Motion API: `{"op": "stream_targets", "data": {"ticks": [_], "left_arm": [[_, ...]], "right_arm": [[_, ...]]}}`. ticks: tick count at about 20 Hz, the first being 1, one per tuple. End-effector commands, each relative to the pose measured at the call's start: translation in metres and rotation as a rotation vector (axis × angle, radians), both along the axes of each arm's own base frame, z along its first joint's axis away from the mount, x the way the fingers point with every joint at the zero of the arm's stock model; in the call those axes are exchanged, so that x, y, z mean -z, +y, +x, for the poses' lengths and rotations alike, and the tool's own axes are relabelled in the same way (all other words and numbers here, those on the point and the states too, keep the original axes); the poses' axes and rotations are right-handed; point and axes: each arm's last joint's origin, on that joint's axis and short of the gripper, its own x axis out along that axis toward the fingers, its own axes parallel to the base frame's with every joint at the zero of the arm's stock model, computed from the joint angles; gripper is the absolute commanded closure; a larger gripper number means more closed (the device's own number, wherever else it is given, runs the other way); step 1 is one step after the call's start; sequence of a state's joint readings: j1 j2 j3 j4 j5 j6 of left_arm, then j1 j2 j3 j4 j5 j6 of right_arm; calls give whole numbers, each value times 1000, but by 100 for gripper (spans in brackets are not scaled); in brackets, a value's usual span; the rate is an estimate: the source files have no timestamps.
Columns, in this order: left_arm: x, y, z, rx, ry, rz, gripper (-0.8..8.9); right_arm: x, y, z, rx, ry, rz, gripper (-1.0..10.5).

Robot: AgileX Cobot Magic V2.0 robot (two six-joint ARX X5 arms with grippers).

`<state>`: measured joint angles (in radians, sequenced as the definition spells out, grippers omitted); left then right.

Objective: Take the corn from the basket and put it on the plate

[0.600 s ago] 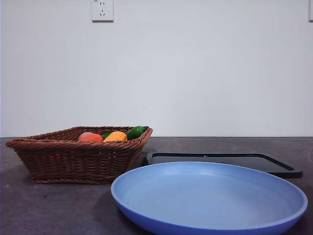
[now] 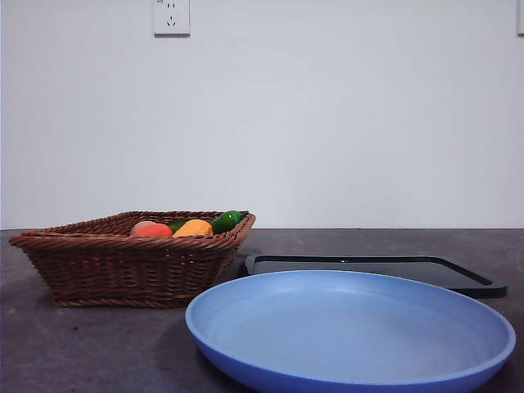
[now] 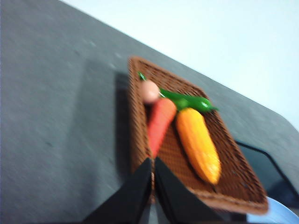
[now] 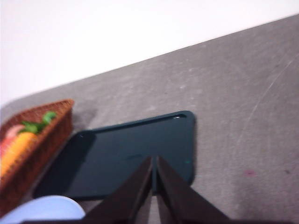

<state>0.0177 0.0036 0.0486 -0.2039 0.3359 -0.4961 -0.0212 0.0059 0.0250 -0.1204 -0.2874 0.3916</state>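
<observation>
The orange-yellow corn [image 3: 198, 143] lies lengthwise in the brown wicker basket [image 3: 233, 184]; in the front view only its rounded top [image 2: 193, 228] shows above the basket [image 2: 123, 266] rim. The light-blue plate [image 2: 352, 332] sits empty at the front right, and its edge [image 4: 44, 209] shows in the right wrist view. My left gripper [image 3: 153, 163] is shut, hovering short of the basket, apart from the corn. My right gripper [image 4: 154, 161] is shut in the air short of the black tray. Neither arm shows in the front view.
The basket also holds a red-orange carrot-like piece [image 3: 160, 123], a round peach-like fruit [image 3: 150, 91] and a green vegetable [image 3: 189, 101]. A flat black tray [image 2: 372, 270] lies behind the plate. Dark grey tabletop [image 3: 56, 130] surrounds the basket.
</observation>
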Motion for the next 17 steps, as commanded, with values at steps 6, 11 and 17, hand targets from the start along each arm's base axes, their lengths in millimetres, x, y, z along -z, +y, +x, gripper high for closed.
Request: {"op": "stream_targets", "data": {"ticks": [6, 11, 17], "left_arm": [[-48, -1, -11, 13, -62, -43, 806], [-80, -2, -14, 83, -41, -23, 806], [-114, -5, -8, 200, 31, 81, 806]], "right_arm": [[-55, 1, -14, -15, -112, 86, 944], [-85, 2, -19, -59, -58, 58, 944], [-119, 5, -16, -183, 37, -16, 944]]}}
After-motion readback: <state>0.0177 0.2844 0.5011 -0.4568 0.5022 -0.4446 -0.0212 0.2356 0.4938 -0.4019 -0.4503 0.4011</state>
